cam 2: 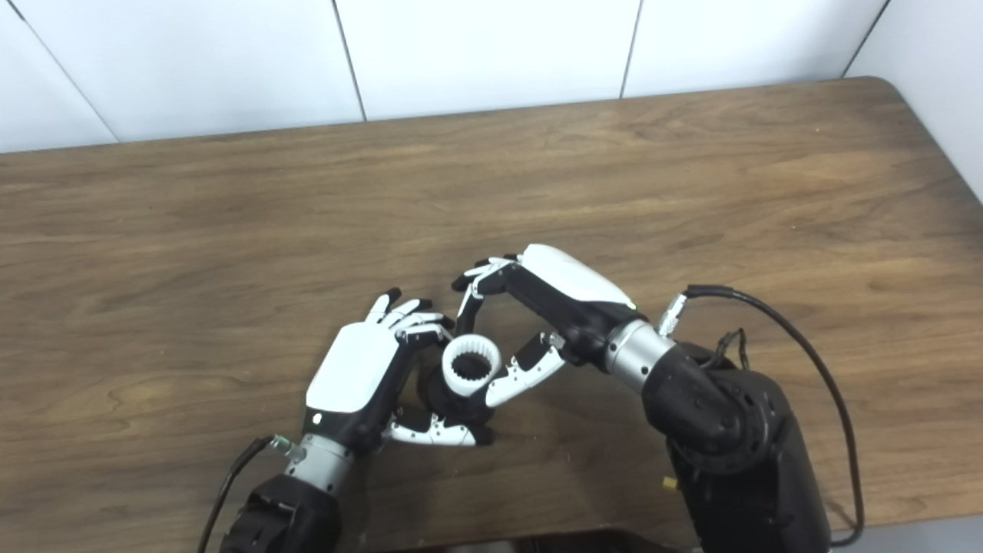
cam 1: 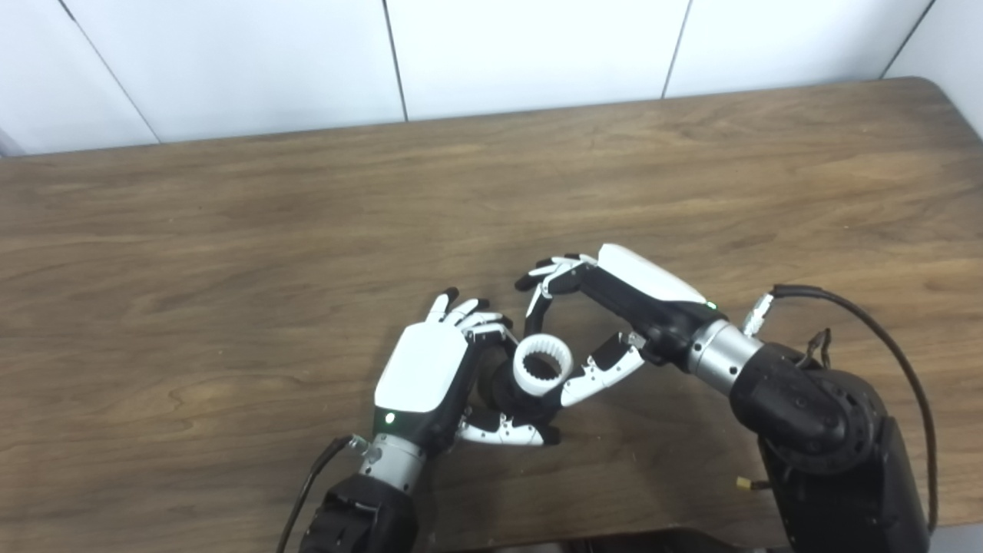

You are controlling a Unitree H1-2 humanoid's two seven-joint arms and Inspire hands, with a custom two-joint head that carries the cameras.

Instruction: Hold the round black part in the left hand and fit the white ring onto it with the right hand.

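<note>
My left hand (cam 1: 422, 370) is shut on the round black part (cam 1: 499, 390), low at the table's front centre, with fingers curled behind it and the thumb under it. The white ring (cam 1: 542, 366), toothed on the inside, is held just above the black part, tilted toward the camera. My right hand (cam 1: 618, 296) reaches in from the right and pinches the ring, one fingertip at its far edge and the thumb on its right side. Most of the black part is hidden by the ring and the fingers. In the right eye view the ring (cam 2: 471, 365) shows between both hands.
The brown wooden table (cam 1: 230, 230) stretches wide to the left, the right and behind the hands. A white panelled wall (cam 1: 537, 46) runs along its far edge. A black cable (cam 1: 883, 330) loops off the right forearm.
</note>
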